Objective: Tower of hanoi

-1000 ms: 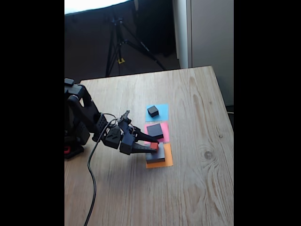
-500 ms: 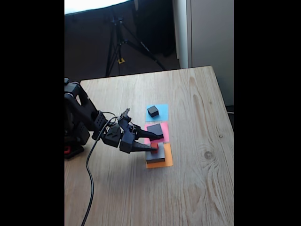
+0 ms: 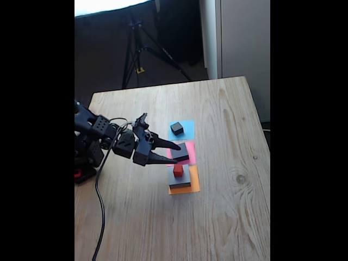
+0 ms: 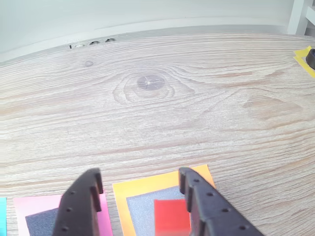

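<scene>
The tiny red cube sits on the large flat grey block, which lies on an orange paper square. A medium black block rests on pink paper, and a small black cube on blue paper. My gripper hangs open just above and left of the red cube, holding nothing. In the wrist view the open gripper frames the orange paper, with the red cube on the grey block beside the right finger. The medium block shows at bottom left.
The arm's base stands at the table's left edge with a black cable trailing toward the front. A tripod stands behind the table. Yellow tape lies at the far right in the wrist view. Bare wood spreads right and front.
The gripper has let go of the red cube, leaving it on the grey block. It opened, rose and drew back to the left.
</scene>
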Robot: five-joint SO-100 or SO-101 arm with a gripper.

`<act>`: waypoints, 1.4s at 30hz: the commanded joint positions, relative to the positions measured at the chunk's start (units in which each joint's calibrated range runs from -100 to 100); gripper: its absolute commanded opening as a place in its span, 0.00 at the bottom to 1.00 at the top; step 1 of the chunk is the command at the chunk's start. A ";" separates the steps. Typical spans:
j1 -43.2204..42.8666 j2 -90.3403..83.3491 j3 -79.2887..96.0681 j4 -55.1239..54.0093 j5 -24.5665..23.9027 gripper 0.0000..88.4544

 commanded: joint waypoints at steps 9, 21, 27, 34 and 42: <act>-5.67 -14.53 -32.01 60.96 4.28 0.03; -17.87 -13.77 -66.10 96.74 -2.92 0.02; -23.72 -12.11 -77.65 105.56 -6.93 0.03; -26.98 -11.05 -84.83 109.77 -8.10 0.03; -32.08 -14.15 -82.74 109.77 -9.10 0.03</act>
